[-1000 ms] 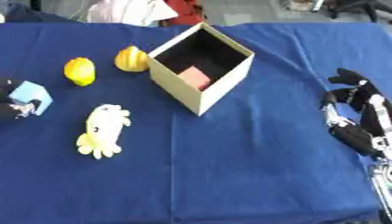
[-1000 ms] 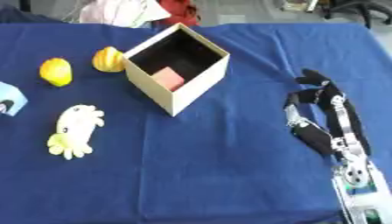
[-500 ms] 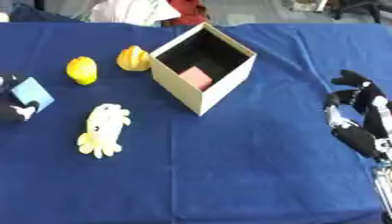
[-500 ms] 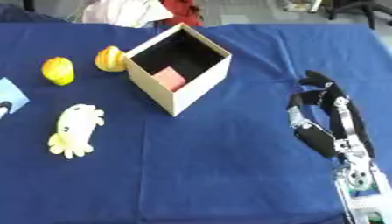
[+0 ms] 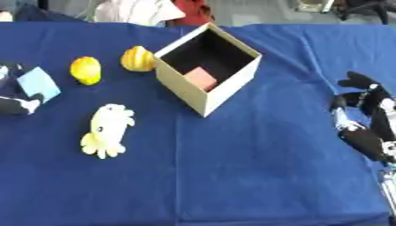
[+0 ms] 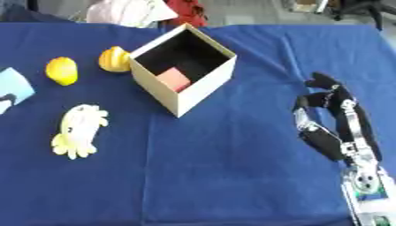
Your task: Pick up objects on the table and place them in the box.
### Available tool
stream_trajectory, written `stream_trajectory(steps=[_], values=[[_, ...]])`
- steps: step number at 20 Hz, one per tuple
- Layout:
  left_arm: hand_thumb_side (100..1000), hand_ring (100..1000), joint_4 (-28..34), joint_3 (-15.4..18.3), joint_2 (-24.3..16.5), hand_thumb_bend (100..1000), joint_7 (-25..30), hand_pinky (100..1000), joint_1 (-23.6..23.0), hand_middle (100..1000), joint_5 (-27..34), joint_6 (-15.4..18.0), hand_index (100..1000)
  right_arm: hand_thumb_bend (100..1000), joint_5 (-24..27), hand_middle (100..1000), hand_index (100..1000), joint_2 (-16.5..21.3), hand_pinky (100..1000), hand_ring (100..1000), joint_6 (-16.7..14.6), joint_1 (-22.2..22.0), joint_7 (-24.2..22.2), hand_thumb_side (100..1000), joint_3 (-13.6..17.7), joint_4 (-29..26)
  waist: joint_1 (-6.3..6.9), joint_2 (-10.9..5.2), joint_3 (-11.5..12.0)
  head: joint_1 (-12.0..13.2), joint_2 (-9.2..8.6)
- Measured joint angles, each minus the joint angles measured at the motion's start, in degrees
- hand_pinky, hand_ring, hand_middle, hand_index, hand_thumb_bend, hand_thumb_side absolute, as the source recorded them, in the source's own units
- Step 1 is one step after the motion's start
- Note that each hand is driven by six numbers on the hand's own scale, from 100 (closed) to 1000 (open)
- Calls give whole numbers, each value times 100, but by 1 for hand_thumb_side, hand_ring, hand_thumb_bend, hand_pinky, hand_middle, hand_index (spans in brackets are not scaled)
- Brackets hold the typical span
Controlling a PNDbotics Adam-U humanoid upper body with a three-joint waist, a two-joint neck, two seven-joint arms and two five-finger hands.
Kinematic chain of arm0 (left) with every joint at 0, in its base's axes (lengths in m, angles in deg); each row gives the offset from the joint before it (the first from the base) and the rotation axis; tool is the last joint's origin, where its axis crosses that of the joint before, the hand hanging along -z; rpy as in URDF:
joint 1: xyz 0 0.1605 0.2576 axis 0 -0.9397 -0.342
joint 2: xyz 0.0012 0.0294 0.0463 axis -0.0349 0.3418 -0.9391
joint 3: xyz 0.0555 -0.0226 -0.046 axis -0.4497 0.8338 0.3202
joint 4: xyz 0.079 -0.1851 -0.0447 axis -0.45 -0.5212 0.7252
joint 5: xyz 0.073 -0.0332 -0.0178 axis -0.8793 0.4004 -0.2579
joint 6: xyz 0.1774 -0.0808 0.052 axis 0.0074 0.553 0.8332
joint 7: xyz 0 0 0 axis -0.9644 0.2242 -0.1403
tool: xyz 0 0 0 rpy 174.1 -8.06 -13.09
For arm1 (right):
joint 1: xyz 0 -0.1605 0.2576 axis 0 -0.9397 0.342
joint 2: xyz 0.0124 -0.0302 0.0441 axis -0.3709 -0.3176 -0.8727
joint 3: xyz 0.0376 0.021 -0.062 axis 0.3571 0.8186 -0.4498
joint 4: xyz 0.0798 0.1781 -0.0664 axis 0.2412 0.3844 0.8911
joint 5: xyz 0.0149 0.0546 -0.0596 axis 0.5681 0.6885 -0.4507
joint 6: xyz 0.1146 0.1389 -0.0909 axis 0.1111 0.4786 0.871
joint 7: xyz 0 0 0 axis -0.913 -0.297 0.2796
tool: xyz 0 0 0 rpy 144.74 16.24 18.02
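An open cardboard box (image 5: pixel 179 88) stands tilted at the centre back of the blue table, with a pink block (image 5: pixel 201 79) inside. Left of it lie a toy croissant (image 5: pixel 138 58) and a yellow muffin (image 5: pixel 86 69). A pale yellow octopus toy (image 5: pixel 107 130) lies nearer the front. At the far left edge my left hand (image 5: pixel 15 105) is curled on a light blue block (image 5: pixel 37 84), which is tilted. My right hand (image 6: pixel 333 114) rests at the right edge, fingers relaxed, holding nothing.
White and red cloth (image 5: pixel 147 9) lies bunched beyond the table's far edge. The blue tablecloth (image 5: pixel 232 167) stretches bare between the box, the octopus toy and my right hand.
The light blue block has tilted and risen a little in my left hand. The right hand has barely moved. The view has shifted slightly.
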Motion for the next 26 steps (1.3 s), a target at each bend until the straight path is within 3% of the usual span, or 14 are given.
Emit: stream_trajectory(steps=[7, 13, 19, 26], values=[[178, 577, 308, -688, 173, 148, 432, 784, 1085, 575, 18, 187, 804, 100, 37, 753, 890, 0, 696, 669, -4, -4, -59, 319, -71, 4, 0, -113, -125, 57, 4], [184, 585, -186, -1163, 927, 139, 628, 787, 1810, 592, -269, 479, 817, 100, 65, 753, 889, 0, 696, 669, -15, -4, -133, 313, -145, 39, -2, -117, -379, 148, 4], [181, 615, -905, -1377, 1532, 162, 475, 791, 2172, 622, -710, 757, 832, 100, 137, 753, 889, 0, 696, 669, -24, 1, -198, 313, -219, 66, -2, -117, -658, 297, 2], [425, 670, -1478, -1464, 1974, 257, 40, 813, 2311, 708, -1358, 1041, 888, 100, 196, 753, 889, 0, 696, 669, -33, 8, -273, 310, -282, 73, -3, -117, -811, 390, -30]])
